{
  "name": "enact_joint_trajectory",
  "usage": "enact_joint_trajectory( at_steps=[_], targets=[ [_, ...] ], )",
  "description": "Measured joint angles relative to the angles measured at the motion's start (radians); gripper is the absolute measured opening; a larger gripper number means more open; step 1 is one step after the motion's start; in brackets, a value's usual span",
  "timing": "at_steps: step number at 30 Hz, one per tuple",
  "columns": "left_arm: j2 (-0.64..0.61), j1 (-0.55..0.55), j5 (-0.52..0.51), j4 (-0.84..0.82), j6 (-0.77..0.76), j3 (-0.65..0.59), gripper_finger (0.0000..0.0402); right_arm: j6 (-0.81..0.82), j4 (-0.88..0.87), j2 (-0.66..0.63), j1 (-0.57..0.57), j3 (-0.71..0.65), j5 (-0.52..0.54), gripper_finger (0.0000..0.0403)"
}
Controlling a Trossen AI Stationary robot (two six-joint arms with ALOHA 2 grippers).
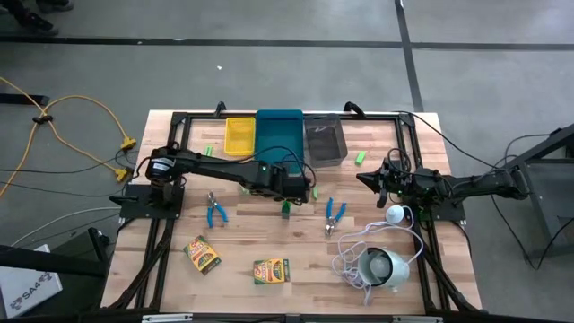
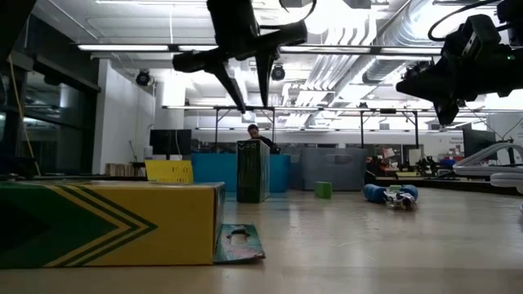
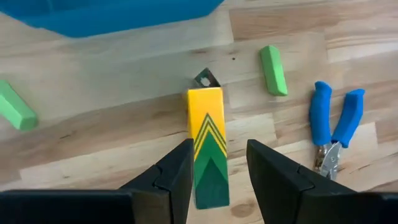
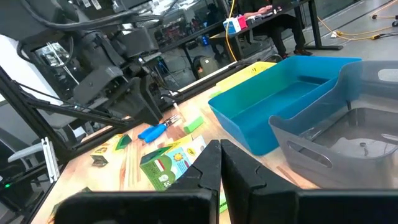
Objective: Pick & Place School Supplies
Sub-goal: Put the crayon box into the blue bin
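Note:
A yellow-green crayon box (image 2: pixel 252 171) stands on end on the table near its middle. My left gripper (image 2: pixel 252 106) hangs open just above it, and in the left wrist view my left gripper (image 3: pixel 217 149) has one finger on either side of the box (image 3: pixel 205 118) without touching it. Two more crayon boxes (image 1: pixel 203 254) (image 1: pixel 271 269) lie flat toward the near edge. Blue-handled tools (image 1: pixel 215 212) (image 1: pixel 334 213) lie left and right of the standing box. Green pieces (image 3: pixel 273 70) (image 3: pixel 15 107) are scattered nearby. My right gripper (image 4: pixel 221 163) is shut and waits raised at the table's right.
Yellow bin (image 1: pixel 239 135), blue bin (image 1: pixel 279 135) and grey bin (image 1: pixel 324 139) stand in a row at the far edge. The round white device (image 1: pixel 381 266) with its coiled cord sits at the near right. More green pieces (image 1: pixel 360 157) (image 1: pixel 208 149) lie near the bins.

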Motion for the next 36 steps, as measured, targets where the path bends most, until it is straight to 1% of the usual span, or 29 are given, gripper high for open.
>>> enact_joint_trajectory(
  at_steps=[6, 12, 20, 32, 36],
  targets=[
    [0.032, -0.009, 0.008, -0.001, -0.038, -0.001, 0.0144, 0.000, -0.005, 0.000, 0.000, 0.000, 0.000, 0.0003],
    [0.069, -0.010, 0.038, 0.019, -0.058, -0.001, 0.0144, 0.000, -0.025, 0.000, 0.000, 0.000, 0.000, 0.0003],
    [0.081, -0.010, 0.040, 0.021, -0.033, -0.001, 0.0144, 0.000, -0.044, 0.000, 0.000, 0.000, 0.000, 0.0003],
    [0.080, -0.031, -0.016, -0.004, -0.006, -0.001, 0.0144, 0.000, -0.045, 0.000, 0.000, 0.000, 0.000, 0.0003],
    [0.080, -0.037, -0.018, -0.004, -0.004, -0.001, 0.0144, 0.000, -0.045, 0.000, 0.000, 0.000, 0.000, 0.0003]
  ],
)
